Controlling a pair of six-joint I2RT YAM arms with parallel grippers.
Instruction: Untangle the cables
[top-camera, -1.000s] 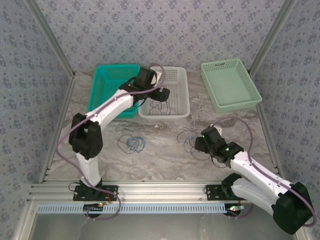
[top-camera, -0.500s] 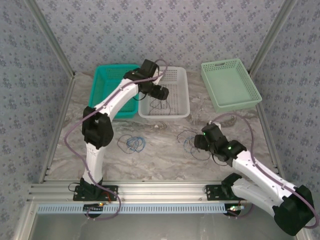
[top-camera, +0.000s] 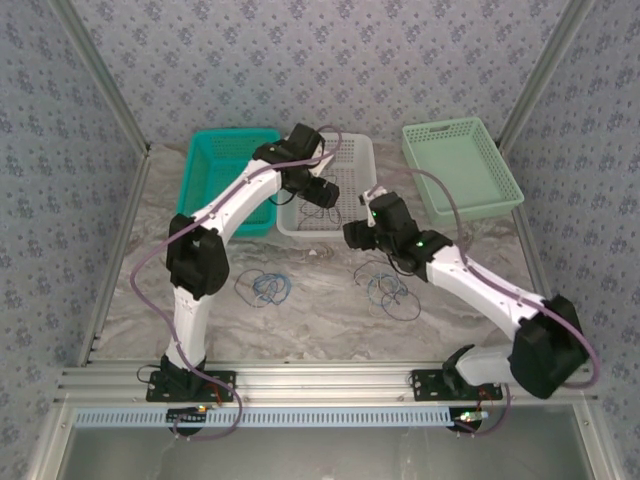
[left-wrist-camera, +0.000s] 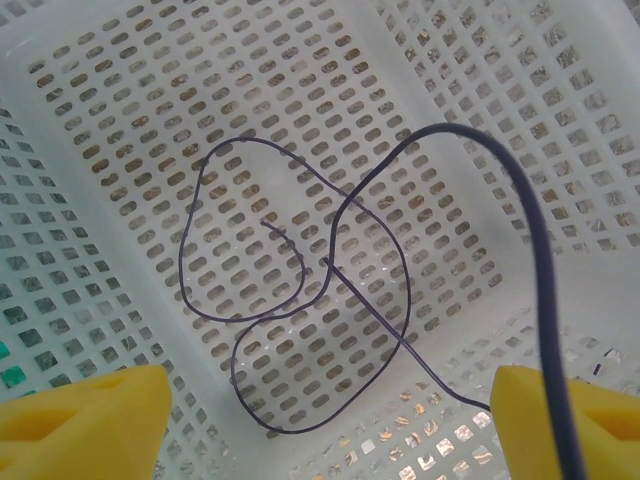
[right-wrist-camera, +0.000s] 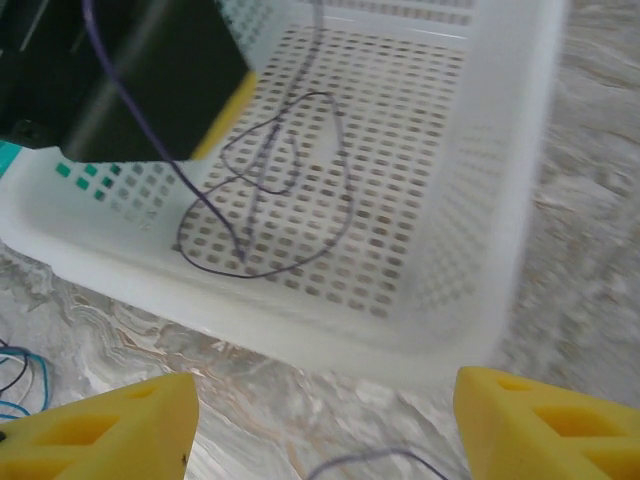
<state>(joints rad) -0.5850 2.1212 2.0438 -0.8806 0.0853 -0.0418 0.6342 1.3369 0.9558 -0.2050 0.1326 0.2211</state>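
Note:
One dark cable (left-wrist-camera: 234, 374) lies in loose loops on the floor of the white basket (top-camera: 328, 231). A strand of it rises and runs across my left gripper's right fingertip (left-wrist-camera: 590, 425). My left gripper (left-wrist-camera: 325, 430) hangs open over the basket, also seen from above (top-camera: 322, 190). My right gripper (top-camera: 352, 236) is open just in front of the basket's near wall (right-wrist-camera: 330, 330), with a dark cable piece (right-wrist-camera: 366, 455) on the table between its fingers. A blue and black cable bundle (top-camera: 267, 287) and a dark cable tangle (top-camera: 392, 285) lie on the table.
A teal basket (top-camera: 215, 180) stands left of the white one. A light green basket (top-camera: 460, 170) sits at the back right. The left gripper's black body (right-wrist-camera: 130, 80) is close above the white basket in the right wrist view. Frame posts run along both sides.
The right arm swung from the near right, off the dark tangle, up to the white basket's front. The left arm shifted slightly over the basket and its jaws narrowed a little.

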